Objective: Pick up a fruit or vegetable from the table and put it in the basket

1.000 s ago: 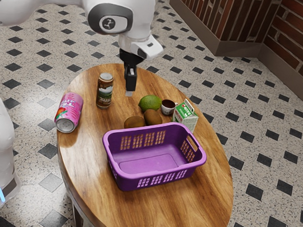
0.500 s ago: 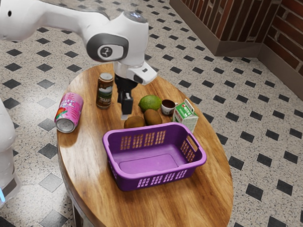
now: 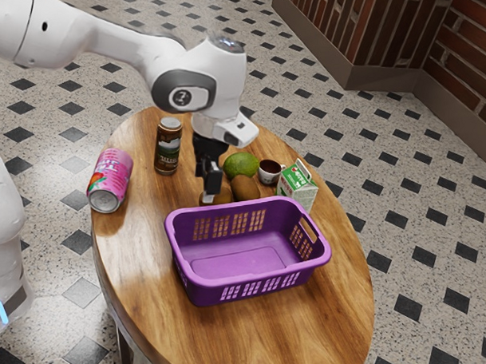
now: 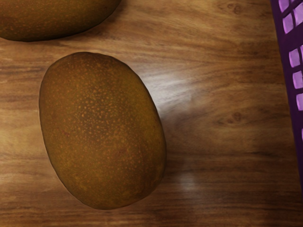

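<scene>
Low over the table, my gripper (image 3: pixel 210 191) is right at a brown kiwi (image 3: pixel 226 198), partly covering it in the exterior view. Whether it is open or shut cannot be told. A second kiwi (image 3: pixel 245 188) lies close by on the exterior view's right, and a green fruit (image 3: pixel 241 164) sits behind the pair. The purple basket (image 3: pixel 184 268) stands in front of them, its inside bare. In the wrist view, the whole kiwi (image 4: pixel 102 130) rests on the wood, separate from the other kiwi (image 4: pixel 52 16) and from the basket wall (image 4: pixel 289 71).
A brown can (image 3: pixel 168 146) stands upright behind the gripper, on the exterior view's left. Farther left is a pink can (image 3: pixel 110 180). A small dark-filled cup (image 3: pixel 270 171) and a green-and-white carton (image 3: pixel 297 186) stand on the right, behind the basket.
My hand first came down toward the table and the basket, then shifted slightly toward the exterior view's right, over the kiwi. The fruit and basket have not moved.
</scene>
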